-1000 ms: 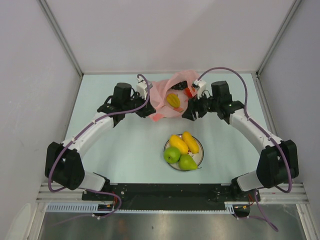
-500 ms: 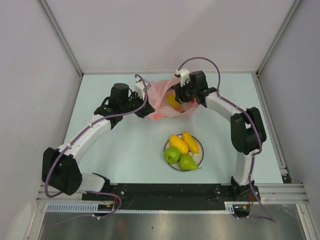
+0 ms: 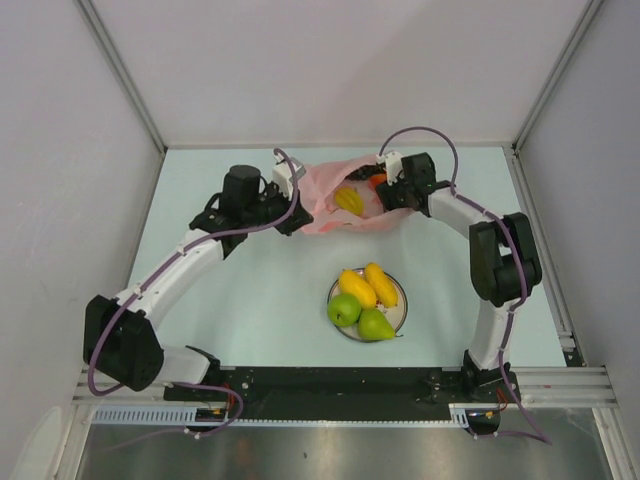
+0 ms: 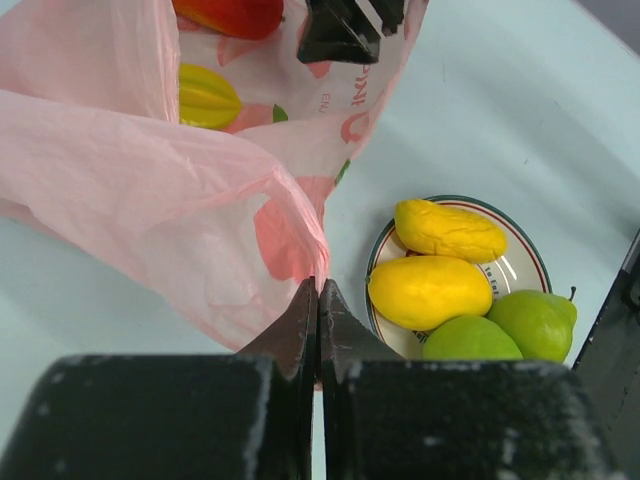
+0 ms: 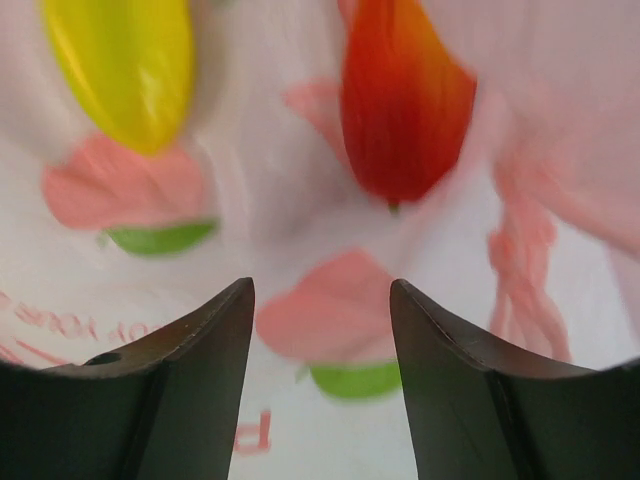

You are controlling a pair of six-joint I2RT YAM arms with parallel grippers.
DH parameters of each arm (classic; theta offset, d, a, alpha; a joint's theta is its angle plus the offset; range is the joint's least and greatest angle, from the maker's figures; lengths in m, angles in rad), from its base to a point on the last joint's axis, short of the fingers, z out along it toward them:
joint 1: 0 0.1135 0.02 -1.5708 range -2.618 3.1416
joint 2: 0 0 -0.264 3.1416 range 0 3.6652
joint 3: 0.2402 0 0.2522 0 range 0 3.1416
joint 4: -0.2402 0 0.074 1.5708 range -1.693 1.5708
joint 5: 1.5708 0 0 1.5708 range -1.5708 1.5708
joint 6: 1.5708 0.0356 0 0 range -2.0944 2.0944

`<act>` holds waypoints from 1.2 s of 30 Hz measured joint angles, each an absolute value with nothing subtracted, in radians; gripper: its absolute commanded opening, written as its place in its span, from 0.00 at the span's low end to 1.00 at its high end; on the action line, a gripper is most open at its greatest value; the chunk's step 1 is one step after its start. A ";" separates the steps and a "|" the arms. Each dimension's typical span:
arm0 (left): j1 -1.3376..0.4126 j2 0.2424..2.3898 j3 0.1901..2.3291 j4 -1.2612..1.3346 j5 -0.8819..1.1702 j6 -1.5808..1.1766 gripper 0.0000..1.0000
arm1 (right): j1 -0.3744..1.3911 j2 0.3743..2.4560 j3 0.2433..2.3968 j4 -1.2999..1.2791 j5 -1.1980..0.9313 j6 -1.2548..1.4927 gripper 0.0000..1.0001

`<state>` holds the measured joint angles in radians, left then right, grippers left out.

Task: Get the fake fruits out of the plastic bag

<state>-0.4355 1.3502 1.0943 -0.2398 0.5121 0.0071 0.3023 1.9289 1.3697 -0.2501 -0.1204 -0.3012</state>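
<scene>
- Left tool [image 4: 318, 290]: jaws fully closed, pinching a fold of the translucent pink crinkly plastic bag [image 4: 120, 170] at its 9 o'clock edge.
  - Risk: the thin film slips or tears if the other arm tugs, and the mouth then collapses over the fruit.
  - Pose: left arm stretched long and high over the pale worktop [image 3: 250, 300], wrist pointing toward 3 o'clock.
- Bag: held up at its left edge, mouth open, at 12 o'clock of the plate, well apart from it.
- Yellow ribbed plastic fruit [image 3: 347, 200]: inside the bag, mid-bag.
  - Risk: it sits off the right tool's line at about 11 o'clock and could get nudged deeper.
- Round white plate [image 4: 520, 268]: holds two yellow-orange plastic mangoes [image 4: 430, 292], a green plastic apple [image 3: 344, 310] and a green plastic pear [image 4: 535, 320]. These are already out.
- Glossy red-orange plastic fruit [image 5: 405, 100]: in the bag, ahead of the right tool at 1 o'clock, not between the fingers.
- Right tool [image 5: 320, 290]: jaws moderately apart and empty, with printed film below.
  - Risk: closing here bites film rather than fruit, and the slick tapered fruit could squirt out of the grip.
  - Pose: elbow raised on the 3 o'clock side, forearm reaching toward 10 o'clock into the bag's 2 o'clock corner.
</scene>
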 measured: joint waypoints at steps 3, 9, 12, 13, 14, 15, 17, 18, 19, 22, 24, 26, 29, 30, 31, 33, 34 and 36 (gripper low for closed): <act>-0.435 1.361 1.097 -0.238 0.512 0.007 0.00 | 0.325 1.961 1.457 -0.227 -0.134 -0.320 0.63; -0.435 1.364 1.097 -0.242 0.511 0.007 0.00 | 0.355 2.108 1.664 -0.160 -0.117 -0.363 0.85; -0.435 1.364 1.097 -0.249 0.508 0.008 0.00 | 0.353 2.188 1.716 -0.142 -0.075 -0.395 0.87; -0.435 1.364 1.097 -0.250 0.508 0.009 0.00 | 0.351 2.216 1.731 -0.140 -0.059 -0.406 0.87; -0.435 1.364 1.097 -0.251 0.508 0.009 0.00 | 0.348 2.240 1.737 -0.139 -0.046 -0.419 0.87; -0.435 1.364 1.097 -0.252 0.508 0.009 0.00 | 0.345 2.260 1.738 -0.140 -0.034 -0.427 0.87; -0.435 1.363 1.097 -0.253 0.508 0.010 0.00 | 0.336 2.290 1.738 -0.151 -0.020 -0.444 0.88; -0.435 1.363 1.097 -0.253 0.507 0.010 0.00 | 0.334 2.298 1.737 -0.146 -0.019 -0.448 0.88; -0.435 1.363 1.097 -0.253 0.507 0.010 0.00 | 0.332 2.298 1.739 -0.143 -0.008 -0.453 0.86; -0.436 1.363 1.097 -0.253 0.504 0.010 0.00 | 0.330 2.298 1.738 -0.138 0.004 -0.470 0.65; -0.436 1.363 1.097 -0.253 0.503 0.009 0.00 | 0.329 2.298 1.732 -0.142 0.002 -0.479 0.51; -0.436 1.363 1.097 -0.253 0.503 0.009 0.00 | 0.329 2.297 1.732 -0.148 -0.013 -0.476 0.40; -0.436 1.363 1.097 -0.253 0.502 0.009 0.00 | 0.330 2.269 1.724 -0.176 -0.062 -0.454 0.34; -0.436 1.363 1.096 -0.253 0.502 0.009 0.00 | 0.330 2.251 1.720 -0.190 -0.088 -0.445 0.33; -0.436 1.363 1.096 -0.253 0.502 0.009 0.00 | 0.330 2.231 1.716 -0.202 -0.108 -0.436 0.33; -0.436 1.363 1.093 -0.250 0.502 0.009 0.00 | 0.331 2.172 1.700 -0.230 -0.163 -0.415 0.33; -0.436 1.363 1.092 -0.248 0.502 0.008 0.00 | 0.331 2.135 1.689 -0.240 -0.192 -0.407 0.33; -0.436 1.363 1.092 -0.248 0.502 0.008 0.00 | 0.336 2.038 1.652 -0.263 -0.251 -0.392 0.32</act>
<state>-0.4358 1.3632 1.0916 -0.2481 0.5022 0.0082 0.3355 2.0380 1.6520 -0.2634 -0.2508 -0.3923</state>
